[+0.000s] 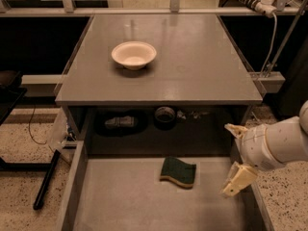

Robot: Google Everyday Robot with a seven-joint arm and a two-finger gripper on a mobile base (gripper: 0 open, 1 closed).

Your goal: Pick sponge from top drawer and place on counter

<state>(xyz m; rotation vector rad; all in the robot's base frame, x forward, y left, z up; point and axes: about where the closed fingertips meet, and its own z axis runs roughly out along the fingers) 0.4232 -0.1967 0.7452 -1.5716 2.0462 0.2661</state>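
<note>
Grey and slightly glossy, the worktop [192,57] fills the upper middle of the view and carries a single white bowl [134,55], set left of centre and well back from the thick front edge. Below that edge is a dark shelf recess [211,129] holding a round dark container [165,115] and, to its left, a pale grey object [120,122] that cannot be identified. The top drawer [120,201] is pulled out toward the camera, with its flat bottom and low side walls exposed. The sponge [178,172] lies flat on the drawer bottom, right of centre and toward the back, dark green scouring side up with the yellow foam layer showing along its near edge. It touches nothing but the drawer floor. The gripper [226,160] hangs at the drawer's right side, near the sponge but apart from it, at the end of the white arm [279,141] that comes in from the right. Its two cream fingers [239,179] are spread wide, one above the other, and hold nothing. Speckled floor [24,138] shows to the left of the drawer, where a black bar [45,186] lies.
</note>
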